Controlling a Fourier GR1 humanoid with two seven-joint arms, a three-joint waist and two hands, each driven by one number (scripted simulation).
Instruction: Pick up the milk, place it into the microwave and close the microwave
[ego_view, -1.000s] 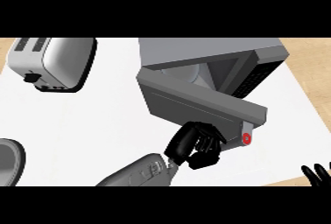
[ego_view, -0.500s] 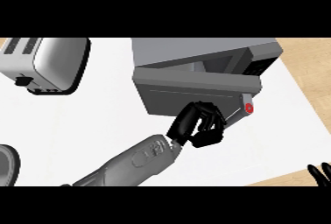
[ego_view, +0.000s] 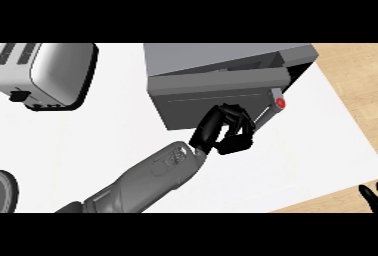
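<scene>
1 grey microwave (ego_view: 221, 59) w/ door (ego_view: 214, 97) ajar

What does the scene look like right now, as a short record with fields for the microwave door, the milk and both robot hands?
microwave: upper middle of the head view
door: nearly shut, with a narrow gap showing at its right end
milk: not visible; cannot confirm that it is inside
left robot hand: fingers curled, holding nothing, at the door's lower front
right robot hand: open, resting at the lower right edge
toaster: upper left, apart from the microwave
remaining: door not yet fully closed
</scene>
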